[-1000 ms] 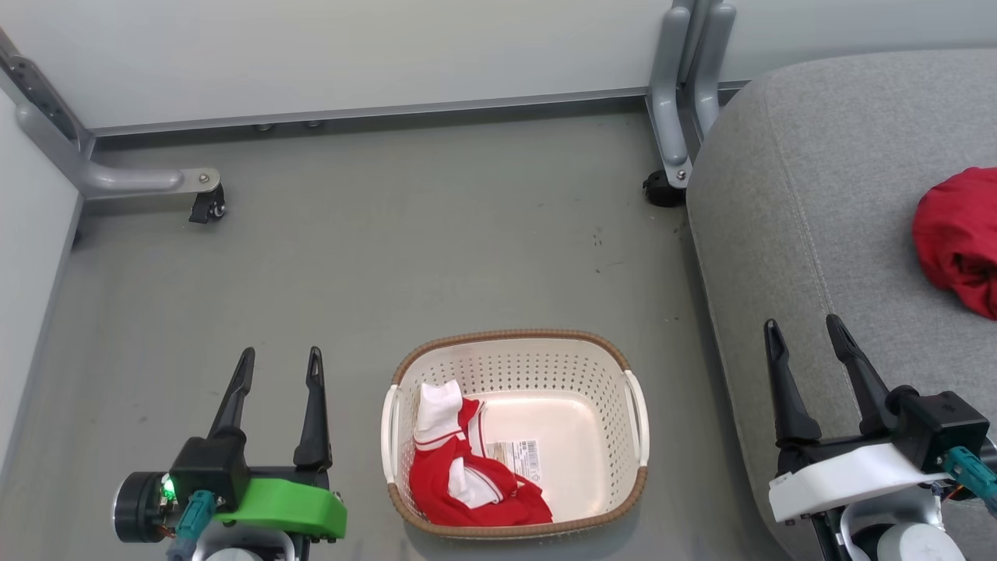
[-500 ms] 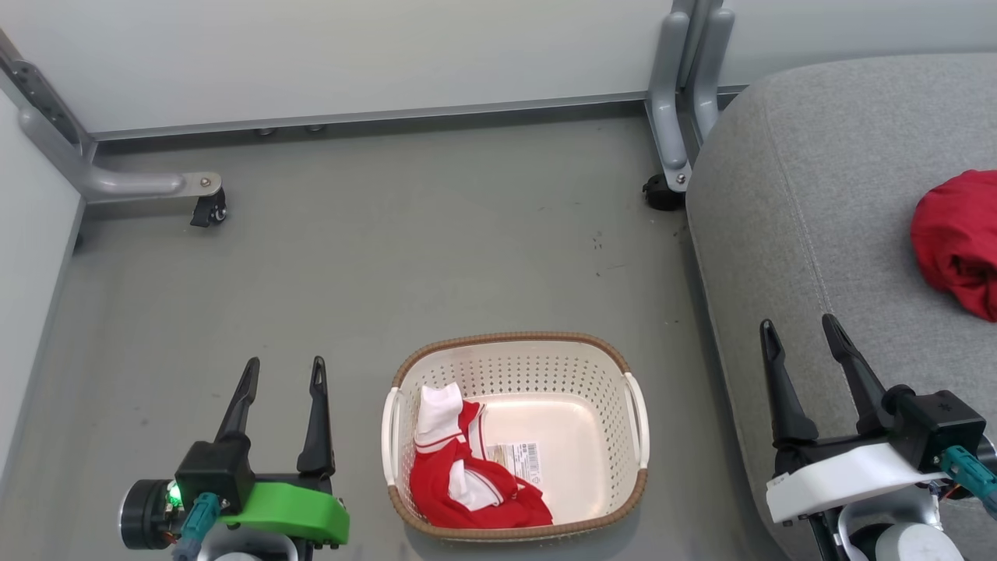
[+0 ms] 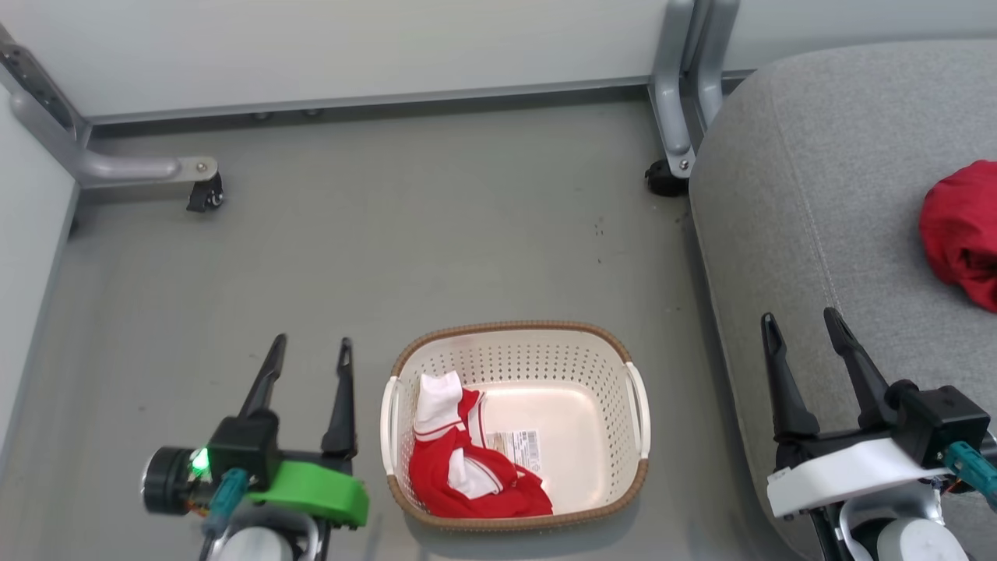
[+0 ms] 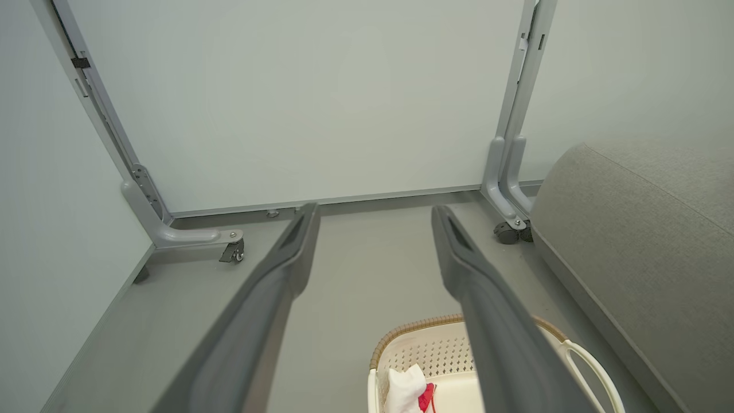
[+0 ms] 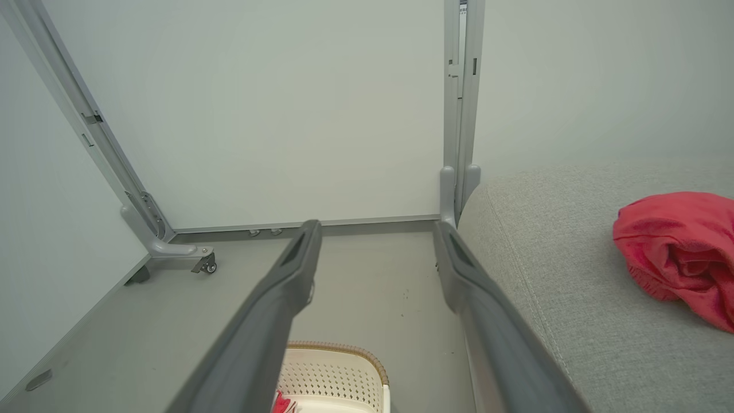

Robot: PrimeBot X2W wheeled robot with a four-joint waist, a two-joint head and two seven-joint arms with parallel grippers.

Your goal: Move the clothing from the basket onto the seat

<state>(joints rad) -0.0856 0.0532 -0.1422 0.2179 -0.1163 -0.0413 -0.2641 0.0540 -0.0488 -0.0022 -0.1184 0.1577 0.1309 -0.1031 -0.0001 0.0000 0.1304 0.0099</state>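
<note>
With one garment (image 3: 962, 226) on the seat (image 3: 818, 195) and the other garment (image 3: 459, 479) in the basket (image 3: 510, 327), left gripper (image 3: 312, 341) and right gripper (image 3: 801, 315) hang wide and empty; fetching the second likely needs a reach down into the basket.

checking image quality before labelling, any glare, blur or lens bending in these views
Head view: sharp, evenly lit, with one bright glare patch on the basket floor. Left wrist view: the left fingers go blurry toward the bottom edge, and the frame posts lean from the wide lens. Right wrist view: the right fingers equally soft; the red garment looks washed pinkish.
</note>
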